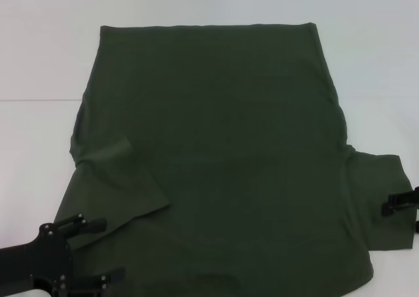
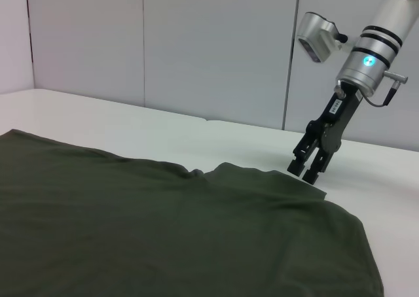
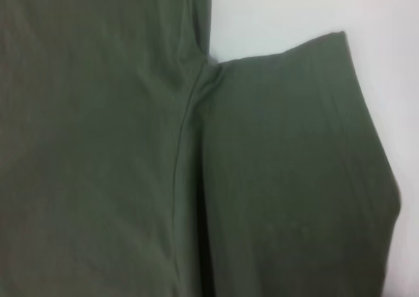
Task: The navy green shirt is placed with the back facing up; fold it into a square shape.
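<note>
We note our left gripper (image 1: 98,251) nearest, fingers apart, over the folded-in left sleeve. The navy green shirt (image 1: 222,159) lies flat on the white table (image 1: 39,55). Our right gripper (image 2: 313,167), fingers wide apart, hovers at the right sleeve (image 1: 383,199).

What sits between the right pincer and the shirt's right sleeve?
Nothing visible. The right pincer hangs open just above the edge of the sleeve of the shirt, with cloth and bare white table around it.
</note>
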### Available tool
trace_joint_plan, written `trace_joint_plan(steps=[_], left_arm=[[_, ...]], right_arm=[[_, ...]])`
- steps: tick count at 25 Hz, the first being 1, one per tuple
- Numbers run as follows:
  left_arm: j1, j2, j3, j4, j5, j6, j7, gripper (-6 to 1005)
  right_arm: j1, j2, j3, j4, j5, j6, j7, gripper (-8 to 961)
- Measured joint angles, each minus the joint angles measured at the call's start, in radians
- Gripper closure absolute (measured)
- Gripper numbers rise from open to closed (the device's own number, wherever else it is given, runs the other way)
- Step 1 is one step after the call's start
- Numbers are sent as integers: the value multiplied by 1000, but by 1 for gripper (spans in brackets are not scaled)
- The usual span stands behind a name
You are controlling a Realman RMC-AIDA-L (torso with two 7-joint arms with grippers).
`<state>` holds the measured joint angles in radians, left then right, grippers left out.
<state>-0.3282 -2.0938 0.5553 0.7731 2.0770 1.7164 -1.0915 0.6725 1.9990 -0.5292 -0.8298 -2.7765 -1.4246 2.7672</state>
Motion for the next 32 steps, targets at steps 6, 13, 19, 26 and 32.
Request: trace_joint_plan(steps=[6, 13, 19, 26, 32], left_arm=[[0, 0, 0, 0, 0, 0, 0, 63], [0, 0, 0, 0, 0, -4, -1, 63], [-1, 0, 0, -1, 0, -5, -2, 62], [-5, 0, 0, -4, 0, -7, -2, 62], [-7, 0, 0, -13, 0, -9, -2, 62]], right_arm=[[11, 0, 0, 12, 0, 6, 0, 74], [17, -4, -5, 23, 0, 12, -4, 77], [14, -8, -15, 23, -4, 13, -4, 79], [11, -12, -28, 23, -7, 29, -4, 81], [9, -7, -30, 29, -8, 44, -4, 83]])
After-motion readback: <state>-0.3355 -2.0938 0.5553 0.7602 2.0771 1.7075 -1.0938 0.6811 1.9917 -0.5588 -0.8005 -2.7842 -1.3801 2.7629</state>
